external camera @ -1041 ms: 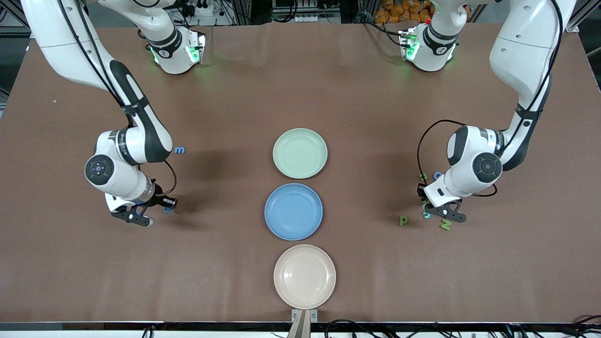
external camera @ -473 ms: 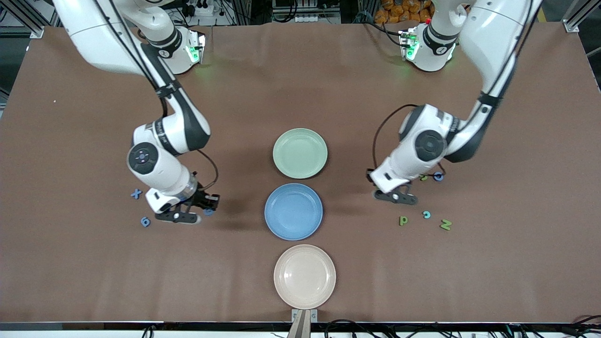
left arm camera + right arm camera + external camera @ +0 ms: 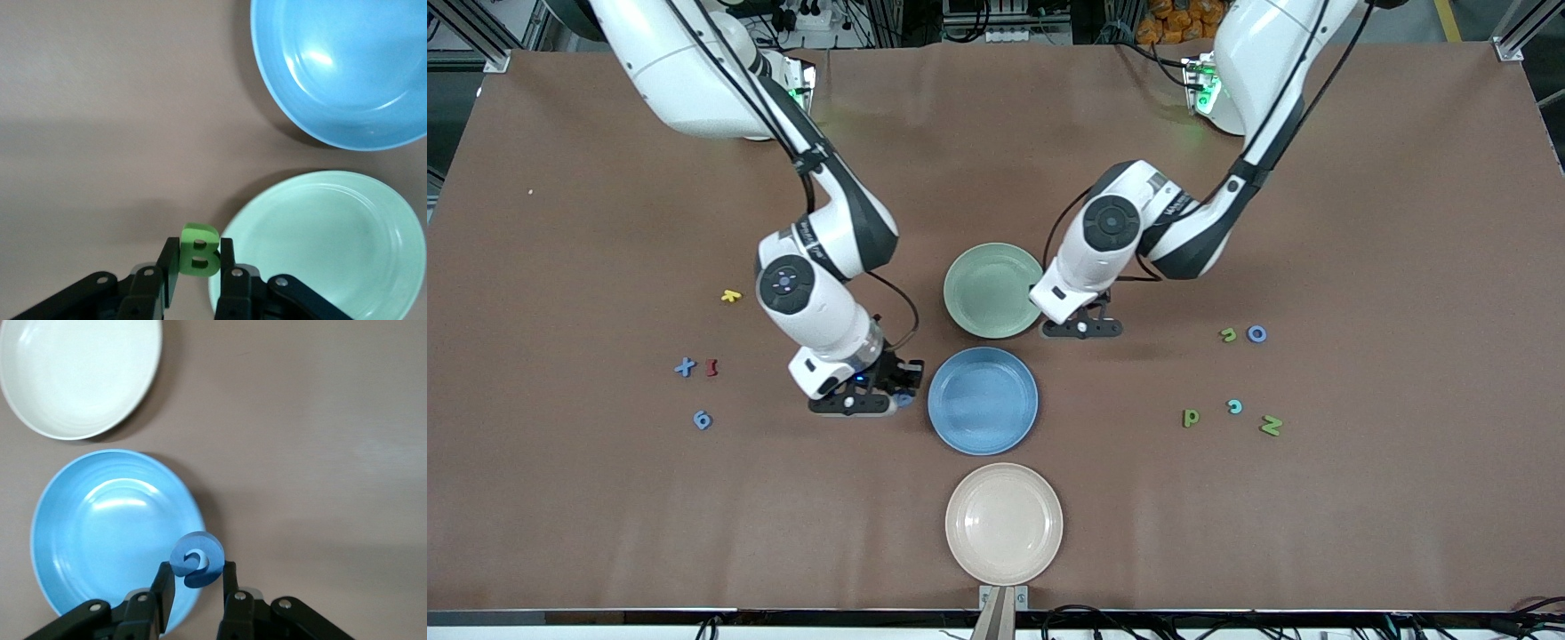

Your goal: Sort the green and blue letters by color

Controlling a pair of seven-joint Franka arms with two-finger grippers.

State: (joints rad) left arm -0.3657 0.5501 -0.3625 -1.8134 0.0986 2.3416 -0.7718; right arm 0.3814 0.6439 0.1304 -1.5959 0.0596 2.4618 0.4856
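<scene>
- Beside the green plate (image 3: 995, 291), at its rim toward the left arm's end of the tabletop, the left gripper (image 3: 193, 283) pinches a green B (image 3: 199, 249).
- At the blue plate (image 3: 983, 400), just off its rim toward the right arm's end, the right gripper (image 3: 195, 597) clamps a blue letter (image 3: 197, 560).
- Both are mid-delivery; each next needs to centre over its plate, then release.
- Remaining letters lie near both ends of the tabletop: X (image 3: 685, 366), p (image 3: 1191, 417), N (image 3: 1271, 426).
</scene>
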